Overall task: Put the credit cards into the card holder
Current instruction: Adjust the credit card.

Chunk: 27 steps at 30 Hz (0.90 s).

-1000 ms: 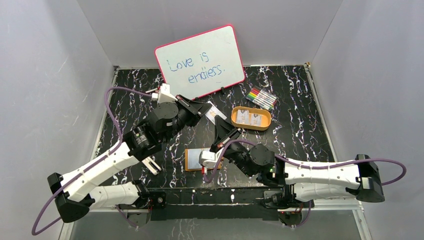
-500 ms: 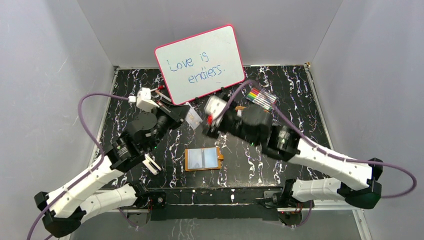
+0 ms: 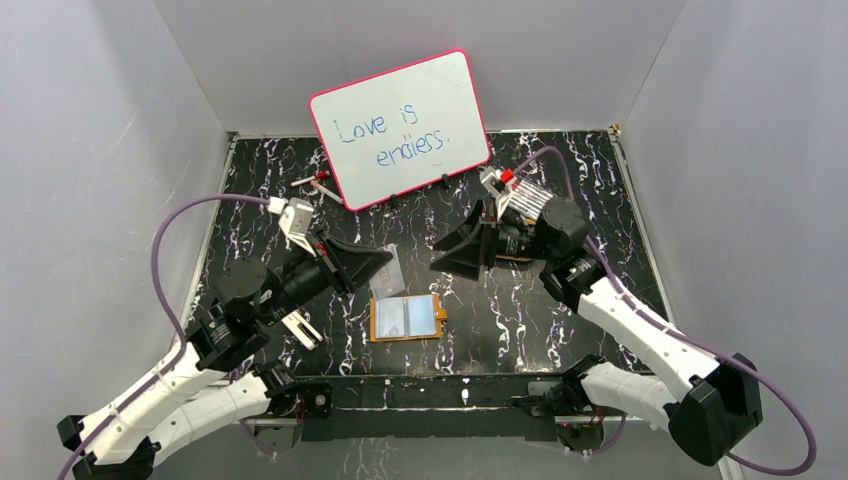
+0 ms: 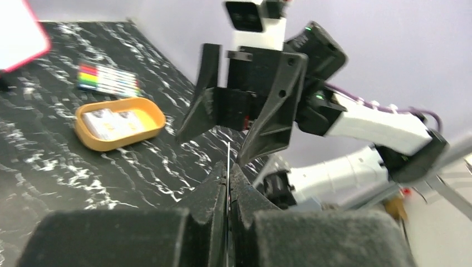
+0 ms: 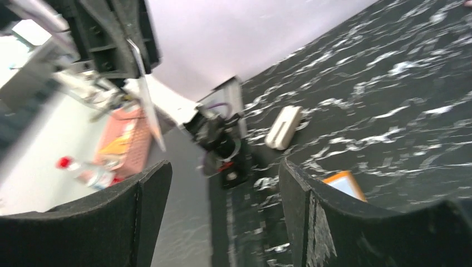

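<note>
The card holder (image 3: 405, 318) lies open on the table, orange with clear sleeves; one corner (image 5: 346, 182) shows in the right wrist view. My left gripper (image 3: 383, 263) hovers high above its far left edge, shut on a pale credit card (image 3: 394, 273), which is edge-on between the fingers (image 4: 228, 154). My right gripper (image 3: 447, 254) hangs open and empty in the air a little to the right, facing the left gripper and its card (image 5: 148, 105). More credit cards (image 4: 109, 118) lie in the orange tray (image 4: 146, 125).
A pink-rimmed whiteboard (image 3: 400, 125) leans against the back wall. Coloured markers (image 4: 108, 79) lie behind the tray. A small white piece (image 3: 300, 330) lies left of the card holder. A red-capped pen (image 3: 312, 180) lies at the whiteboard's left foot.
My right gripper swung round in the air and opened. My left gripper carried the card from the back toward the card holder.
</note>
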Each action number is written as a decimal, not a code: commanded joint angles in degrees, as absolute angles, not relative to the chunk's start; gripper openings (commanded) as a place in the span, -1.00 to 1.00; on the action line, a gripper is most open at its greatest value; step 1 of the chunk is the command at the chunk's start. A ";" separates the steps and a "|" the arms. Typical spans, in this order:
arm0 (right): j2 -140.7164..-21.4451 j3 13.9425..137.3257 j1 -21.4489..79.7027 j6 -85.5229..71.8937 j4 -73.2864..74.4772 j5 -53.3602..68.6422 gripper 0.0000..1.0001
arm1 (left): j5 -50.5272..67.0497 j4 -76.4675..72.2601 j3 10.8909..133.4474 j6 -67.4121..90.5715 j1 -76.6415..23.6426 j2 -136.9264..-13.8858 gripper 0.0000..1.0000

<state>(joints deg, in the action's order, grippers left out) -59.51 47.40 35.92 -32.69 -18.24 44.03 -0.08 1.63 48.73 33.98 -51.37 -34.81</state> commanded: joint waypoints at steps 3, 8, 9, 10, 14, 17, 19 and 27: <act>-54.66 40.24 35.83 -55.93 -47.54 54.03 0.54 | 18.42 -12.99 46.67 35.42 -51.16 -39.67 -1.00; -53.05 38.37 35.86 -58.92 -51.03 51.55 0.40 | 20.58 -19.65 47.19 38.43 -51.17 -45.08 -1.00; -52.82 38.18 35.84 -59.21 -51.26 50.88 0.35 | 20.64 -20.34 47.42 38.87 -51.19 -46.04 -1.00; -52.76 38.15 35.90 -59.44 -51.54 50.44 0.31 | 20.42 -21.11 47.53 39.32 -51.21 -46.73 -1.00; -53.21 38.38 35.95 -60.46 -51.24 50.31 0.08 | 16.53 -24.08 45.96 41.20 -51.20 -47.10 -1.00; -53.09 38.92 36.03 -59.28 -48.10 50.68 0.03 | 15.57 -25.40 45.18 42.05 -51.19 -46.91 -1.00; -52.83 39.52 36.10 -57.87 -44.95 50.91 0.05 | 15.39 -25.52 45.11 42.16 -51.24 -46.77 -1.00; -53.77 40.07 38.00 -55.78 -41.04 51.38 -0.11 | 15.77 -26.19 45.09 42.36 -51.22 -46.96 -1.00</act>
<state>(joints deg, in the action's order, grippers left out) -53.74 38.35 36.60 -57.12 -41.30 51.16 15.68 -23.00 44.71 42.13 -51.37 -47.81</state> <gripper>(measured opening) 0.479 0.010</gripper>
